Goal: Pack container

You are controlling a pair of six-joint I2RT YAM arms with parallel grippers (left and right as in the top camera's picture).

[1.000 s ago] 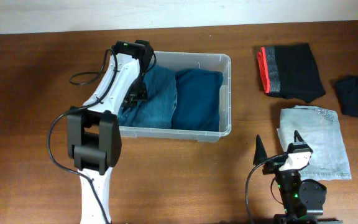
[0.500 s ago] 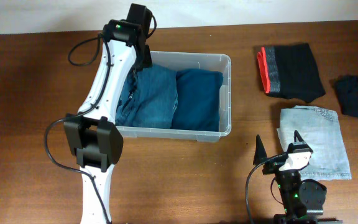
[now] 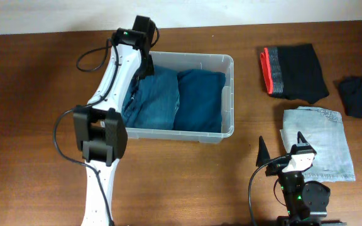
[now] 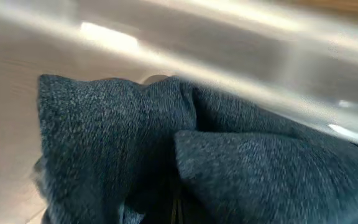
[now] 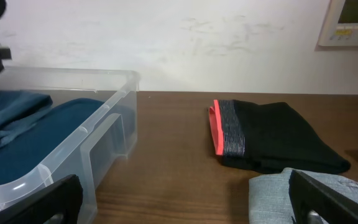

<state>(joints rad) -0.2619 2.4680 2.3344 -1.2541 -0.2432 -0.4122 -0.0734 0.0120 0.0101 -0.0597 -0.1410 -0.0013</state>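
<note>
Snag risk, back corner
On the table (image 3: 30, 94), the container (image 3: 229, 63) sits left of centre. Its jeans (image 3: 162, 100) could snag on the left end effector (image 3: 142, 63) and drag out; I can't make out its grip. The right end effector (image 3: 281, 143) rests with fingers spread wide.

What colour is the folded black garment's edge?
Red edge on the black garment; clearest in the right wrist view.

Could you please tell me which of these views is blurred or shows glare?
Left wrist view: smeared, with bright glare streaks on the large clear plastic rectangular bin behind the folded dark blue denim. Overhead view: sharp and evenly lit. Right wrist view: background crisp, the right tool near the lens dark and soft-edged.
</note>
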